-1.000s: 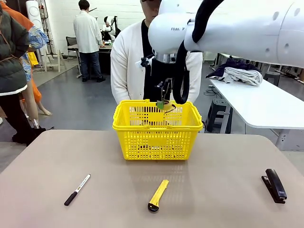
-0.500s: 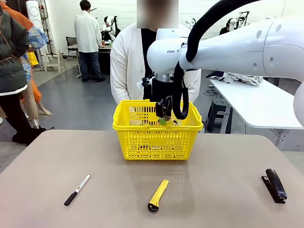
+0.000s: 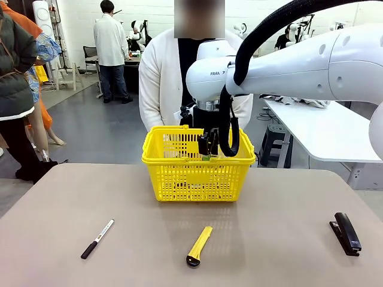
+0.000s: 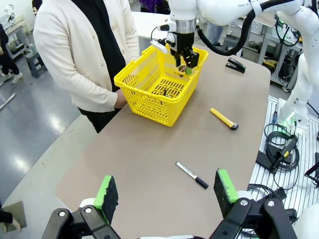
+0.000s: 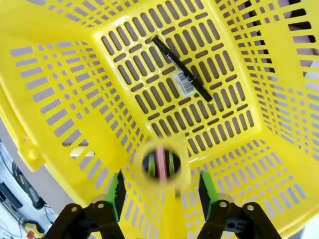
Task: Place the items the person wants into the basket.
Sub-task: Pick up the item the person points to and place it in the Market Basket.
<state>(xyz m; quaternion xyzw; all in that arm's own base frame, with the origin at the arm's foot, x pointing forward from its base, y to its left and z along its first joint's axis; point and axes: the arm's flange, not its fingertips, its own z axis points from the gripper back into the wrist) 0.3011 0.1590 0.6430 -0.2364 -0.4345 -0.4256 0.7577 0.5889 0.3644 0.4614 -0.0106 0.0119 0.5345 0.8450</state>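
Front view: one yellow basket (image 3: 197, 173) stands at the far middle of the tan table (image 3: 287, 203), just in front of the person (image 3: 158, 78) in the white cardigan; on the near part of the table lie one black-and-white marker (image 3: 97, 238) at the left, one yellow utility knife (image 3: 199, 246) in the middle and one black stapler (image 3: 347, 233) at the right, all well apart. One black pen (image 5: 182, 69) lies slantwise on the basket's floor; one round tape measure (image 5: 160, 164) shows blurred between the green pads of the right gripper (image 5: 162, 191), within the basket's walls; the pads stand a little wider than it, and it seems free of them, though the blur leaves this unsure. The left gripper (image 4: 165, 191) hangs near the table's left end, jaws wide and empty. The floor (image 3: 96, 131) is glossy grey; a white table (image 3: 323, 131) with folded cloth stands to the right; a second person (image 3: 111, 42) stands far off. The right arm (image 3: 299, 60) and its black cable (image 3: 222, 119) cover part of the person's front and the basket's far rim.
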